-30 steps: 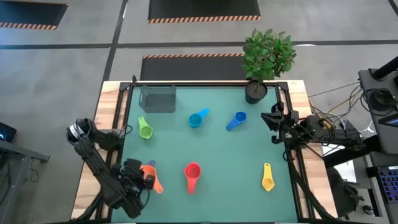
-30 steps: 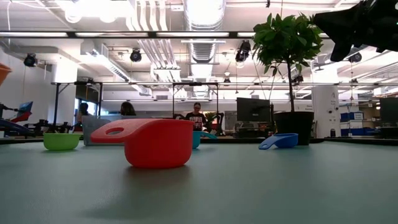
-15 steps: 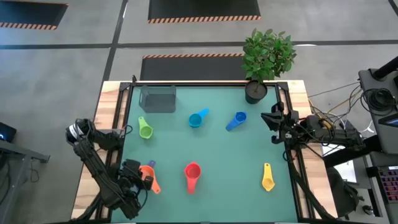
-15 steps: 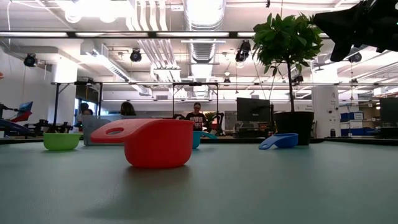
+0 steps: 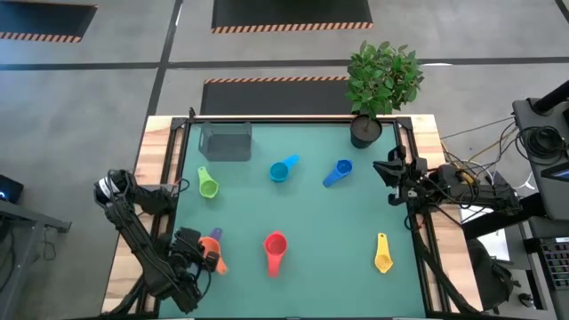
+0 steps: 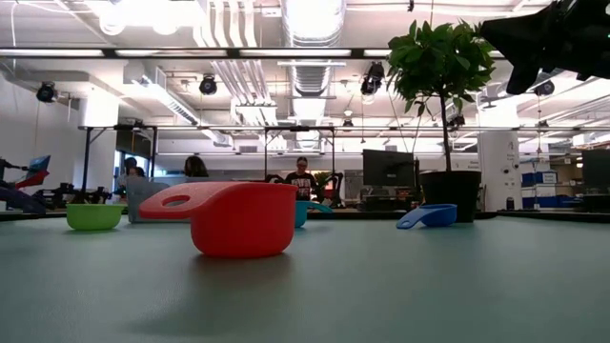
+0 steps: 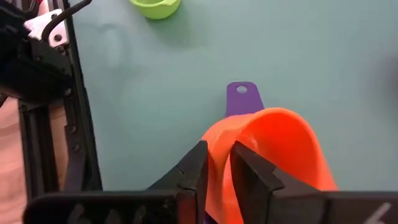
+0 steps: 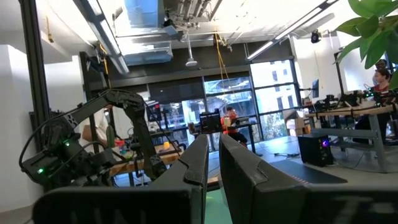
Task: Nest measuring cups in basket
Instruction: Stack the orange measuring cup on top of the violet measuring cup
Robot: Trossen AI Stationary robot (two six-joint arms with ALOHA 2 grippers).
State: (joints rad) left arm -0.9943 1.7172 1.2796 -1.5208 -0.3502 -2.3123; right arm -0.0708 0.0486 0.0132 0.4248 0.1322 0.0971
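Note:
In the high view my left gripper (image 5: 197, 251) is at the table's near left corner, opening around the orange cup's wall. The purple cup's handle (image 7: 242, 99) sticks out from under the orange cup, and its bowl is hidden. Lying on the mat are the green cup (image 5: 208, 186), light blue cup (image 5: 282, 169), blue cup (image 5: 338, 172), red cup (image 5: 275, 248) and yellow cup (image 5: 383, 256). The grey basket (image 5: 226, 140) stands at the far left. My right gripper (image 5: 385, 174) waits shut above the table's right edge. My left gripper is opening to let go of the orange cup's wall (image 7: 221, 163) at the rim. One finger (image 7: 250, 174) is inside the bowl and the other finger (image 7: 194, 171) is outside. The cup's open side faces the wrist camera, and it is over the purple cup.
A black pot with a green plant (image 5: 380, 83) stands at the far right corner. Black frame rails (image 7: 73, 130) run along the table's sides near my left gripper. Bare green mat (image 5: 320, 222) lies between the cups. People sit at desks far behind the table in the low view.
My left gripper has carried the orange cup a little toward the table's left edge. The cup's orange edge, which showed at the low view's left border a second ago, has gone out of that view. The other cups and the right arm have kept still.

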